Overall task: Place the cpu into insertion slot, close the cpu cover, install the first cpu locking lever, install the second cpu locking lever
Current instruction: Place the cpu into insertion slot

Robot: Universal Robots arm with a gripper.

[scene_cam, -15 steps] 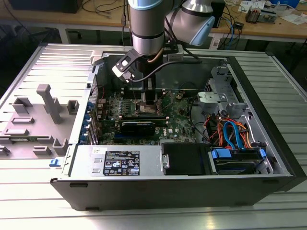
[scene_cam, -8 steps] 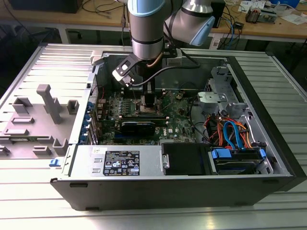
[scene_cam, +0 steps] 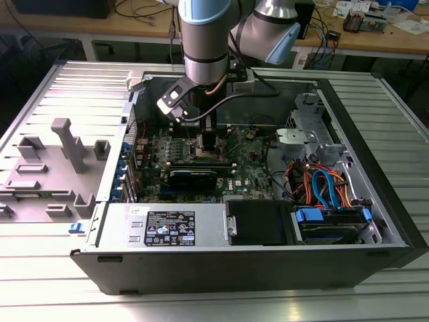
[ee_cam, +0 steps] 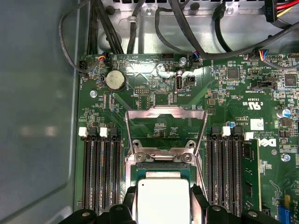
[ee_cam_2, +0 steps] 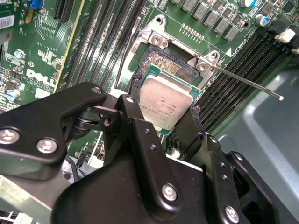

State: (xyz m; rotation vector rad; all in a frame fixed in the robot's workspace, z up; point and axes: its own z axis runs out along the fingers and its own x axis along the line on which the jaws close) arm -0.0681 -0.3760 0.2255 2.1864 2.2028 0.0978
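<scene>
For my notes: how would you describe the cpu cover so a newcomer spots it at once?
On the green motherboard inside the open computer case, find the square insertion slot between the two banks of long black memory slots. The cpu cover is the silvery metal frame swung open from that slot's edge; unlike the solid cpu beside it, bare board shows through its large cut-out.

Exterior view raised and set back, angled down into the open computer case (scene_cam: 255,265), both wrist views close over the motherboard (ee_cam: 154,95), sharing the cpu (ee_cam_2: 164,100) and insertion slot (ee_cam_2: 169,63).
</scene>
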